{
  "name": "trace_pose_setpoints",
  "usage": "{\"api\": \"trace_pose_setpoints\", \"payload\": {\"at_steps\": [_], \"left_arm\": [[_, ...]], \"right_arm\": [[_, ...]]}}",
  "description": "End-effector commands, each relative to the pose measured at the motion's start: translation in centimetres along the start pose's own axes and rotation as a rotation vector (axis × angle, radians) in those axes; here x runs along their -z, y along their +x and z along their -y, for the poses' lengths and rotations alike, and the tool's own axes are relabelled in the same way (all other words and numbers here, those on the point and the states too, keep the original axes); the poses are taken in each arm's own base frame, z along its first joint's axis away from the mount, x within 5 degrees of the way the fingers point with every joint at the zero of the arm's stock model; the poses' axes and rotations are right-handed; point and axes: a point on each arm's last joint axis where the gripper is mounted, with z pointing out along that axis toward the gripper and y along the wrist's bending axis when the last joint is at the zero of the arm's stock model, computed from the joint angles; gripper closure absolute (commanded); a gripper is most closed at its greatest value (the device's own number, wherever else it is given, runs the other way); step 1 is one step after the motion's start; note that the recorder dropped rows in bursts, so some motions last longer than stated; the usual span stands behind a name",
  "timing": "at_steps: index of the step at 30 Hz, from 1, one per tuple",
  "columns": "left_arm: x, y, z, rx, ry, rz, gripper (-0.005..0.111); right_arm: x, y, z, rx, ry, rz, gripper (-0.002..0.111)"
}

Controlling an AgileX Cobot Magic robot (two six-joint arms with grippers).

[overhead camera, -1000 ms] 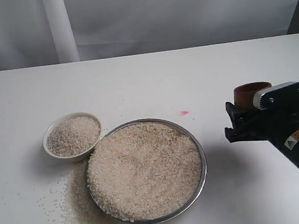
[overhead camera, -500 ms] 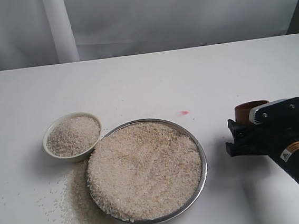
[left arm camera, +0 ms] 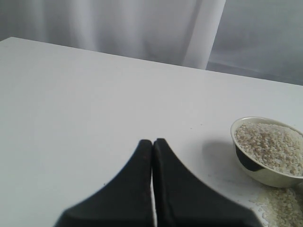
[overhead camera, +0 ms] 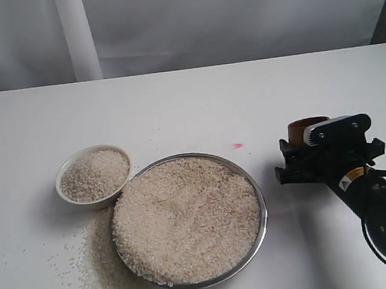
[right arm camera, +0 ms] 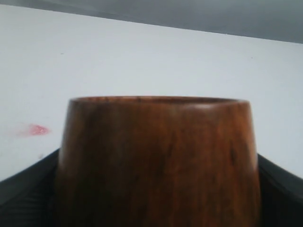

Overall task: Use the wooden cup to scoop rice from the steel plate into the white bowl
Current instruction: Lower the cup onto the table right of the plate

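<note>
Cup (overhead camera: 306, 128): upright, clamped between right fingers (overhead camera: 287, 166) just beside plate (overhead camera: 256, 193) heaped with rice (overhead camera: 186, 217), apparently staged for scooping; bowl (overhead camera: 58, 181), rice-filled, just beside plate's opposite rim on bench (overhead camera: 175, 105); left fingers (left arm camera: 142, 165) pressed together, empty, idle near bowl.

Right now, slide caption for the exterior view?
Right gripper holds the wooden cup upright beside the steel plate heaped with rice; white bowl of rice at its upper left.
</note>
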Motion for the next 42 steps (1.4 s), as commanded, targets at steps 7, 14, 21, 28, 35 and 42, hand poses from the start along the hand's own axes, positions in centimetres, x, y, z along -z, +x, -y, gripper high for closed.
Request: {"api": "trace_pose_setpoints", "payload": {"at_steps": [7, 14, 21, 28, 35, 42], "left_arm": [[0.0, -0.2, 0.1, 0.007, 0.010, 0.007, 0.107], [0.0, -0.2, 0.1, 0.007, 0.010, 0.007, 0.107], [0.0, -0.2, 0.1, 0.007, 0.010, 0.007, 0.107], [0.0, -0.2, 0.1, 0.007, 0.010, 0.007, 0.107], [0.0, -0.2, 0.1, 0.007, 0.010, 0.007, 0.107], [0.0, -0.2, 0.1, 0.007, 0.010, 0.007, 0.107]], "right_arm": [[0.1, 0.6, 0.5, -0.013, 0.034, -0.055, 0.108], [0.1, 0.9, 0.5, -0.013, 0.030, -0.088, 0.108], [0.1, 1.1, 0.4, -0.014, 0.027, -0.117, 0.108], [0.1, 1.1, 0.5, -0.017, 0.034, -0.118, 0.108], [0.9, 1.2, 0.8, -0.005, 0.056, -0.083, 0.085], [0.9, 1.2, 0.8, -0.003, 0.061, -0.084, 0.033]]}}
